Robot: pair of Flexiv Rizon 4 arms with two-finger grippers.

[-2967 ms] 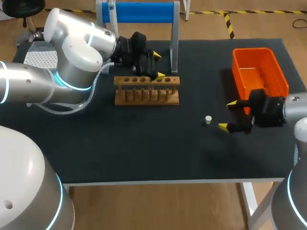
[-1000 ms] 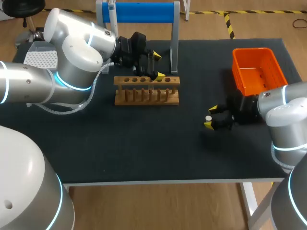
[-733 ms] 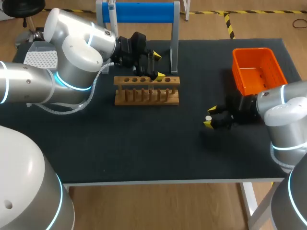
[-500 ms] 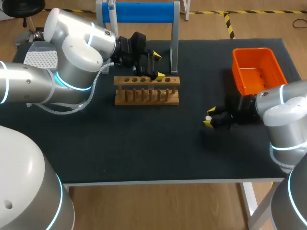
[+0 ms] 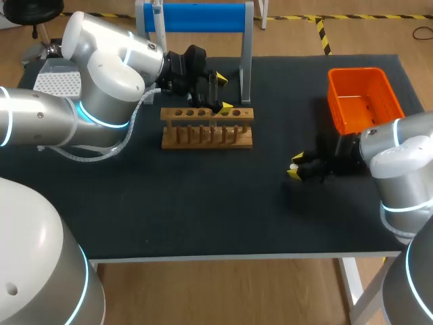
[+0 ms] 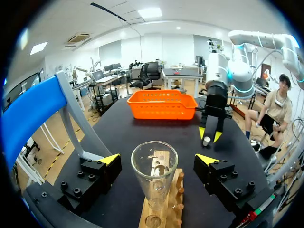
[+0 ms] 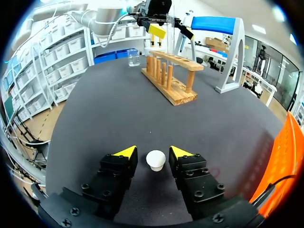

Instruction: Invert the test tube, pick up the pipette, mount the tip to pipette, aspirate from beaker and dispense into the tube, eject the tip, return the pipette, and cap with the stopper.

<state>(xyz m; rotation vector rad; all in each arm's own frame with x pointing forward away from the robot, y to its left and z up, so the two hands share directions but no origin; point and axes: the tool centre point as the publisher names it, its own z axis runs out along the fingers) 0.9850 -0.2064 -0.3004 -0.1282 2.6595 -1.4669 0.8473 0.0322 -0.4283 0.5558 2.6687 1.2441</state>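
A clear test tube [image 6: 154,176] stands upright, mouth up, in the wooden rack [image 5: 207,127]. My left gripper [image 5: 220,93] is open, one finger well clear on each side of the tube. A small white stopper [image 7: 156,160] sits on the black table right of centre. My right gripper [image 7: 154,151] is low over it with a finger on each side. Narrow gaps show between the fingers and the stopper, so it is open. The pipette [image 5: 157,15] hangs on the blue stand [image 5: 196,17] behind the rack.
An orange basket [image 5: 364,100] sits at the right rear, close behind my right wrist. A glass beaker [image 7: 133,57] stands past the rack's far end. A tip box [image 5: 57,82] lies at the table's left edge under my left arm.
My right gripper's fingers have drawn closer together around the stopper. The stopper stays on the table. My left arm has not moved.
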